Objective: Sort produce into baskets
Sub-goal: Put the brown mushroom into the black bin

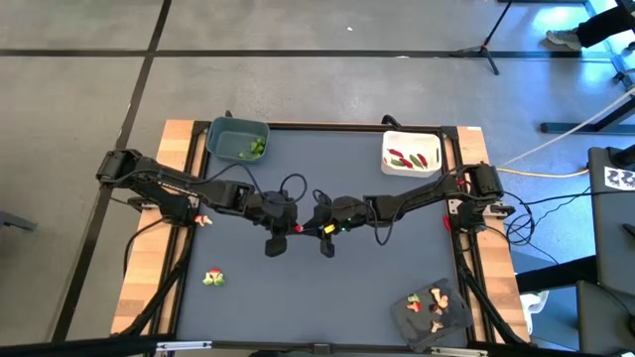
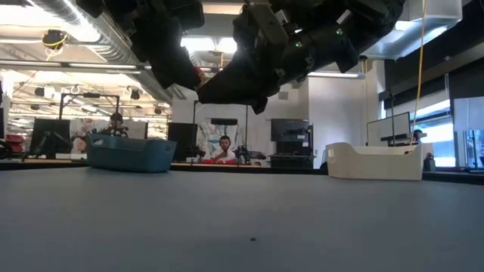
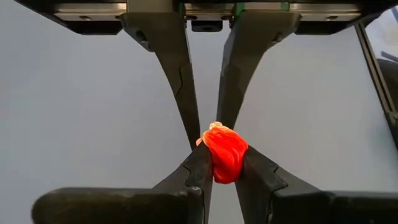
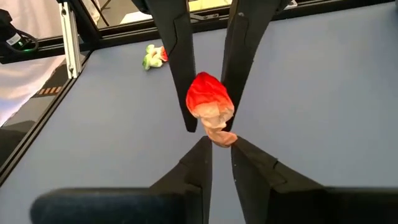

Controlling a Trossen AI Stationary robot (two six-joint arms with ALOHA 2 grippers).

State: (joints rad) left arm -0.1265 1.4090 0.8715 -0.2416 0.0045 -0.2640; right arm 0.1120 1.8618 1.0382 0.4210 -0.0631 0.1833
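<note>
Lying nearest, in front of the white tub (image 1: 412, 133): dark tray (image 1: 407, 312) carrying tan and red pieces. Sitting loose, far to the tub's left and forward of it: a green-and-red piece (image 1: 213, 278). Meeting above the mid-surface (image 1: 377, 288), forward-left of the tub: left end effector (image 3: 224, 163) pinching a red piece (image 3: 225, 146), right end effector (image 4: 217, 142) pinching the same piece's tan end. Standing farthest, level with the white tub and to its left: blue tub (image 1: 223, 134) holding greens.

Two matte black jointed arms trail looped black cables, each ending in slim, tapered dark fingers (image 3: 177, 81) beneath a flat rail.
</note>
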